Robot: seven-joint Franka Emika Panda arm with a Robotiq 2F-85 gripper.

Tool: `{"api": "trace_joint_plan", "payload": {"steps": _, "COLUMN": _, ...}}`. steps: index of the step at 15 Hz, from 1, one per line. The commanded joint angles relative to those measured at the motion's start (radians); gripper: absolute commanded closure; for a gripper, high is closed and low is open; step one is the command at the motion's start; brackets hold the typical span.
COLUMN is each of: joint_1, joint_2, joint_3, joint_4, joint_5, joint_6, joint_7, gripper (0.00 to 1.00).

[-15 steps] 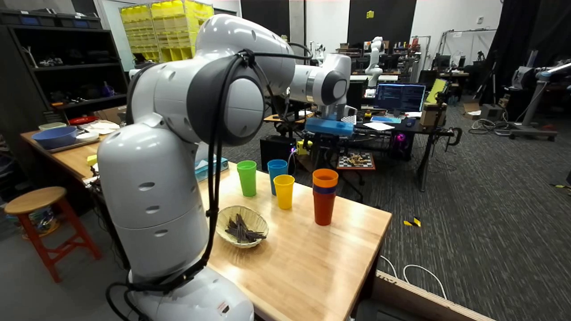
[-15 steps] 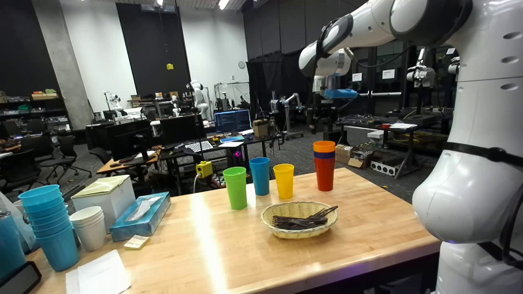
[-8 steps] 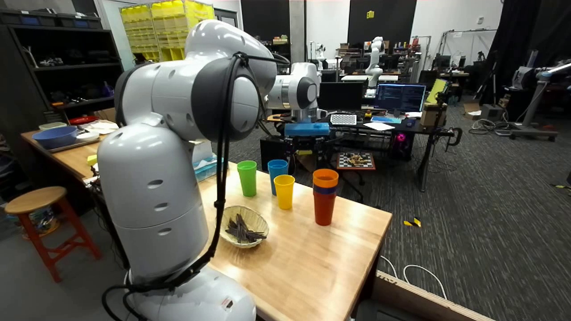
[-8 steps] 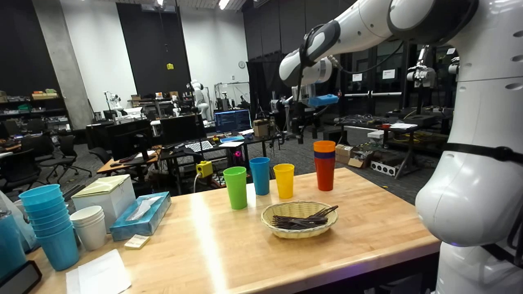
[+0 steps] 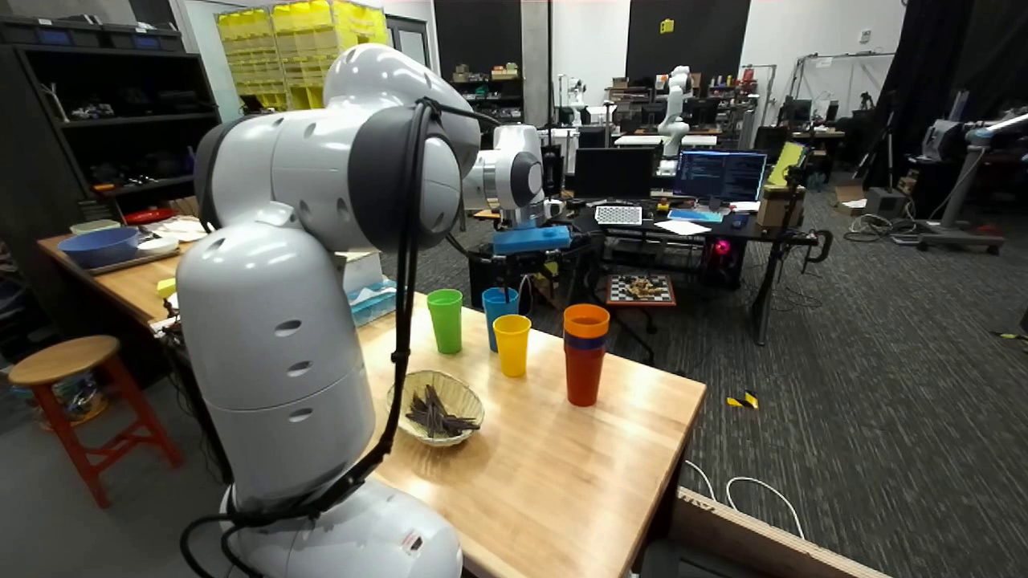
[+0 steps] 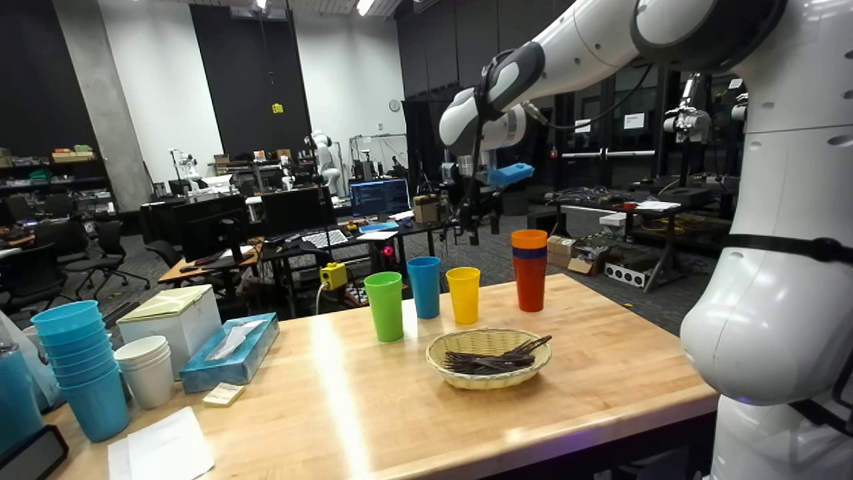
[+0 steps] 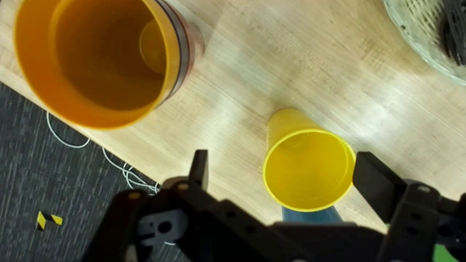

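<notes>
My gripper (image 7: 282, 167) stands open with nothing held, its black fingers (image 6: 474, 235) hanging in the air above the cups in an exterior view. In the wrist view a yellow cup (image 7: 309, 171) shows between the fingers, lower down; its rim lines up near one finger without a visible grip. Behind that cup a blue cup (image 7: 311, 214) is mostly hidden. A stack of cups, orange on top of purple and red (image 6: 530, 277), stands upright to one side. A green cup (image 6: 384, 310) is beside the blue one in both exterior views.
On the wooden table (image 6: 413, 413) sits a wicker basket (image 6: 481, 383) holding dark utensils (image 6: 490, 363). Further along are a tissue box (image 6: 230, 353), a white box (image 6: 173, 320), white cups (image 6: 146, 377) and stacked blue cups (image 6: 93, 400). The table edge (image 5: 666, 482) drops to the floor.
The arm has swung my gripper leftward and somewhat lower in both exterior views, away from the orange-topped stack toward the yellow and blue cups. Cups and basket have stayed put.
</notes>
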Motion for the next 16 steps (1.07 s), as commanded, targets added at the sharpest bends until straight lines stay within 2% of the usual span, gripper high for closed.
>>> {"api": "trace_joint_plan", "payload": {"steps": 1, "joint_1": 0.002, "joint_2": 0.000, "joint_3": 0.001, "joint_4": -0.005, "joint_5": -0.001, "joint_6": 0.021, "joint_7": 0.001, "gripper": 0.00}}
{"api": "trace_joint_plan", "payload": {"steps": 5, "joint_1": 0.002, "joint_2": 0.000, "joint_3": 0.001, "joint_4": -0.016, "joint_5": -0.001, "joint_6": 0.042, "joint_7": 0.001, "gripper": 0.00}}
{"api": "trace_joint_plan", "payload": {"steps": 6, "joint_1": -0.002, "joint_2": 0.013, "joint_3": -0.002, "joint_4": 0.006, "joint_5": 0.038, "joint_6": 0.003, "joint_7": -0.035, "gripper": 0.00}}
{"api": "trace_joint_plan", "payload": {"steps": 9, "joint_1": -0.007, "joint_2": 0.059, "joint_3": -0.005, "joint_4": 0.058, "joint_5": 0.067, "joint_6": 0.011, "joint_7": -0.046, "gripper": 0.00}}
{"api": "trace_joint_plan", "payload": {"steps": 16, "joint_1": 0.010, "joint_2": 0.178, "joint_3": 0.022, "joint_4": 0.182, "joint_5": 0.035, "joint_6": 0.030, "joint_7": -0.070, "gripper": 0.00}}
